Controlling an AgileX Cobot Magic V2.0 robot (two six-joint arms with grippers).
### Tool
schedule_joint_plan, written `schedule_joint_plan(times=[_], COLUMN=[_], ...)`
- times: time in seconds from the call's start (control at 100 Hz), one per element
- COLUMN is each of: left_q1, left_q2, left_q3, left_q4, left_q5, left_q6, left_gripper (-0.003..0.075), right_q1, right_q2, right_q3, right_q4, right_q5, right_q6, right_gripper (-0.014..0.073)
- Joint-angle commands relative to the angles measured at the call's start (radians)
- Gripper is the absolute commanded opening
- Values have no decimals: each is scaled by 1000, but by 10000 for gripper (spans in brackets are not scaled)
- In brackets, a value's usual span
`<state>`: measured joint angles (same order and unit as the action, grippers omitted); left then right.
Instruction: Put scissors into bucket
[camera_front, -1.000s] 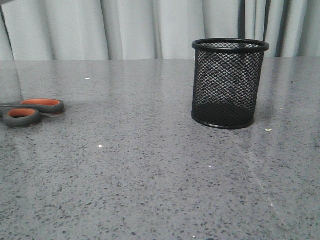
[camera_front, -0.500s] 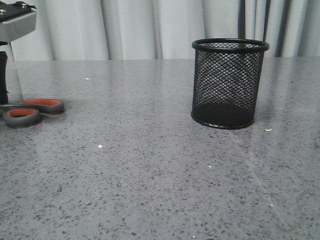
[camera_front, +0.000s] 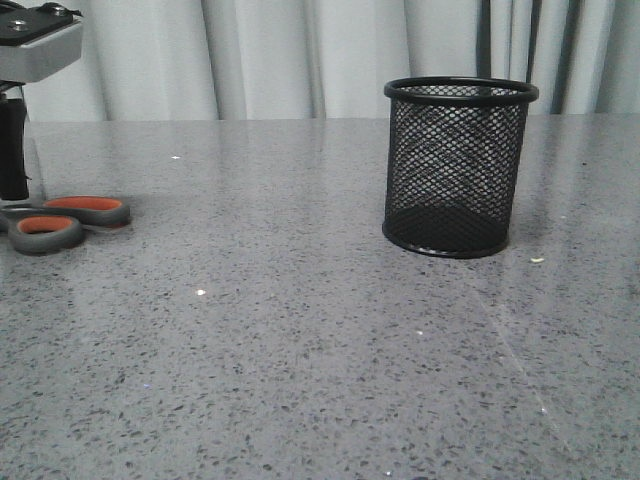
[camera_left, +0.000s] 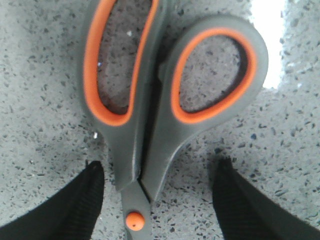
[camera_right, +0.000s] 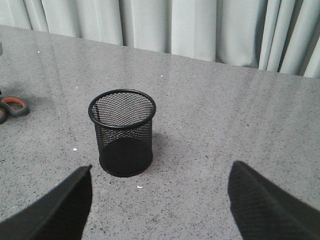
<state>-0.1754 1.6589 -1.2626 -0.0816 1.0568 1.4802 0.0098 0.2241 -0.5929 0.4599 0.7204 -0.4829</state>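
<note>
Left gripper (camera_left: 157, 200) partly open, holding nothing, straddling the scissors (camera_left: 165, 100) flat on the table (camera_front: 320, 350); pivot between the fingers, handles just beyond. Probably stiff, light, slick-bladed: best pinched near the pivot. Right gripper (camera_right: 160, 205) open too, bucket (camera_right: 123, 132) ahead.

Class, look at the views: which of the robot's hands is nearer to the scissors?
Left. The left hand is open astride the scissors near the pivot; the right hand is open, far off, facing the bucket.

The left gripper (camera_left: 157, 200) straddles the scissors (camera_left: 160, 100), bare tabletop (camera_left: 45, 125) outside each finger. Ahead of the right gripper (camera_right: 160, 200), the bucket (camera_right: 122, 132) stands alone, mouth unobstructed.
</note>
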Motion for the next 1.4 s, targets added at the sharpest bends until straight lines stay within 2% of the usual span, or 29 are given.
schedule_joint_plan(times=[0.0,0.29,0.78,0.85,1.05,1.39], left_q1=[2,10,15,15,15,15], left_q2=[-29,-23,33,35,35,19], left_q3=[-26,-36,-36,-36,-36,-45], left_q4=[-15,-18,-34,-44,-45,-54], left_q5=[-25,-54,-8,6,35,99], left_q6=[-1,-1,-1,-1,-1,-1], left_gripper=[439,440,436,403,231,222], right_q1=[2,2,2,2,2,2], right_q2=[23,23,23,23,23,23], right_q3=[-31,-31,-31,-31,-31,-31], right_q4=[18,18,18,18,18,22], right_q5=[-67,-67,-67,-67,-67,-67], right_q6=[-8,-8,-8,-8,-8,-8], right_gripper=[511,511,511,511,511,511])
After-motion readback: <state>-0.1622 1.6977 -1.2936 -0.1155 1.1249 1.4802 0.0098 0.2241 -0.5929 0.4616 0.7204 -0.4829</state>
